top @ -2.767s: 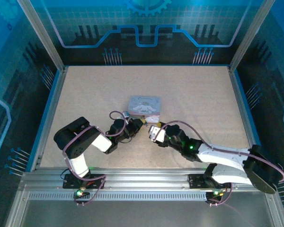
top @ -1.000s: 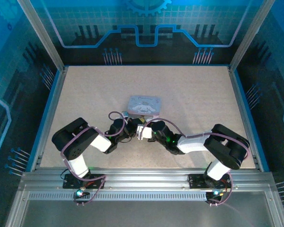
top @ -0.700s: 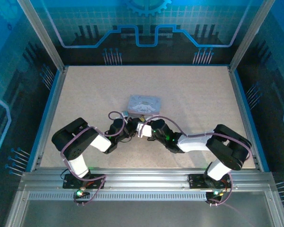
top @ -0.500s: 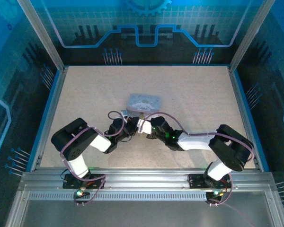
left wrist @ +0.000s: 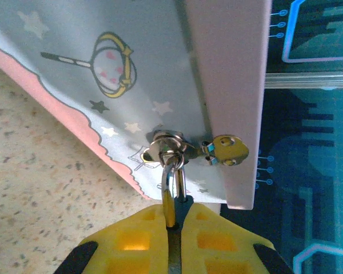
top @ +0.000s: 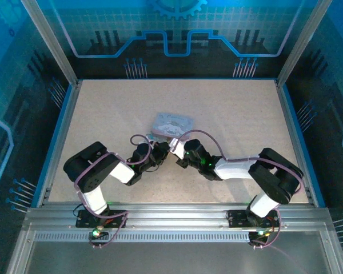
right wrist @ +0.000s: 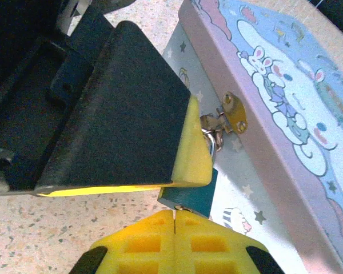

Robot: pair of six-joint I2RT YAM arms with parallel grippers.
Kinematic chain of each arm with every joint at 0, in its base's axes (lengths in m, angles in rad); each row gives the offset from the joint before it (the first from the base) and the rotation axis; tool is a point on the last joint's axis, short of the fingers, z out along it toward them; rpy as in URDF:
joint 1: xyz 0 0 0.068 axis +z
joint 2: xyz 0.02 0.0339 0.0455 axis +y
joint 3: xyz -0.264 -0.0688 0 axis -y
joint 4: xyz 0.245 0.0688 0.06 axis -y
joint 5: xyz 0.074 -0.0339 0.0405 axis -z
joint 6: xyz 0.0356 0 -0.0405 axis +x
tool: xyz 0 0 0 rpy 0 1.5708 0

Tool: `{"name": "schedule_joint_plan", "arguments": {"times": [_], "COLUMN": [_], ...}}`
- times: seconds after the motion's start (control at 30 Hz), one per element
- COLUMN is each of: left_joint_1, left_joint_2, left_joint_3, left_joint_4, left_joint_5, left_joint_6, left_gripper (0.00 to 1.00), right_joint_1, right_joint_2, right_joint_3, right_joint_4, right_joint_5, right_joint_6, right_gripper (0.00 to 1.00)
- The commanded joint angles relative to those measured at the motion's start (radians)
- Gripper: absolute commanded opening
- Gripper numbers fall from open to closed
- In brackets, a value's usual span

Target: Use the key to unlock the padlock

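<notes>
You are working the key-entry step, and it needs a light touch. In the left wrist view your left gripper (left wrist: 176, 224) is sitting at the bottom centre of the frame. Its jaws are clamped on the padlock (left wrist: 167, 181), whose shackle is rising out of the yellow tips to the hasp (left wrist: 164, 145) on the box (left wrist: 97, 85) near mid-frame.

In the right wrist view your right gripper (right wrist: 174, 231) is sitting at the bottom centre with its jaws pressed together. It is right under the padlock's dark body, which is poking out below the left finger pad. The key is too slight to make out there. I am judging that it is pinched between those tips and pointing up at the keyway.

To do this well:
- **Left clamp:** be holding it firm, so the lock is not swinging on the hasp while you push.
- **Alignment:** be lining the right tips up with the long axis of the body before advancing. A slanted sliver is likely to be skidding off the face.
- **Feed:** be going slowly, and back off if the box is sliding on the surface (left wrist: 34, 194).
- **Turn:** be rolling the wrist only once the key feels seated, since a thin key may be slipping in the pinch.
- **Crowding:** be watching it, because the right tips are working very close to the left pad.
</notes>
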Motion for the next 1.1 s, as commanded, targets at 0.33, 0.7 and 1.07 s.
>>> {"name": "schedule_joint_plan", "arguments": {"times": [0.33, 0.7, 1.07], "left_joint_1": [-0.009, 0.037, 0.272], "left_joint_2": [0.03, -0.295, -0.601], "left_joint_3": [-0.039, -0.09, 0.078], "left_joint_4": [0.006, -0.36, -0.92], "left_joint_5": [-0.01, -0.066, -0.008], "left_joint_6": [0.055, 0.212, 0.517], "left_gripper": [0.35, 0.65, 0.86], "right_joint_1": [-0.035, -0.089, -0.194], "right_joint_2": [0.128, 0.134, 0.236], "right_joint_3": [-0.03, -0.064, -0.099], "right_joint_4": [0.122, 0.205, 0.402], "right_joint_5": [-0.11, -0.258, -0.471], "right_joint_6": [0.211, 0.386, 0.719], "right_gripper": [0.0, 0.0, 0.0]}}
